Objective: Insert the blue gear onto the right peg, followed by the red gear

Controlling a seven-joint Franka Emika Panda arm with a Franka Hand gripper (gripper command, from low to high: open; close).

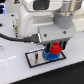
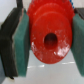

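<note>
Gripper (image 2: 48,41) shows closest in the wrist view, its teal pads (image 2: 20,42) pressed against both sides of the red gear (image 2: 50,37), so it is closed on the gear and partly open only by the gear's width. Gear sits flat between the pads with its dark centre hole facing the camera, likely held that way so the hole can line up with a pin below. Nothing under the gear can be made out in this view; too blurred.

Exterior view: gripper (image 1: 54,49) hangs low over the grey black-bordered plate (image 1: 35,59), red gear (image 1: 55,48) between the fingers, directly above the blue gear (image 1: 50,55). Blue gear lies on the plate toward the exterior view's right, apparently already seated on the right peg; the peg itself is hidden by the gears. Whether red touches blue or is just above it cannot be told. Judgement: blue step done, red gear in its final lowering, release not yet made. Risk is teeth or hole misaligning.

Plate rests on a white table (image 1: 15,72). Black cable (image 1: 15,36) runs in from the exterior view's left toward the arm (image 1: 37,20). Background beyond is blurred, bluish, unclear.
</note>
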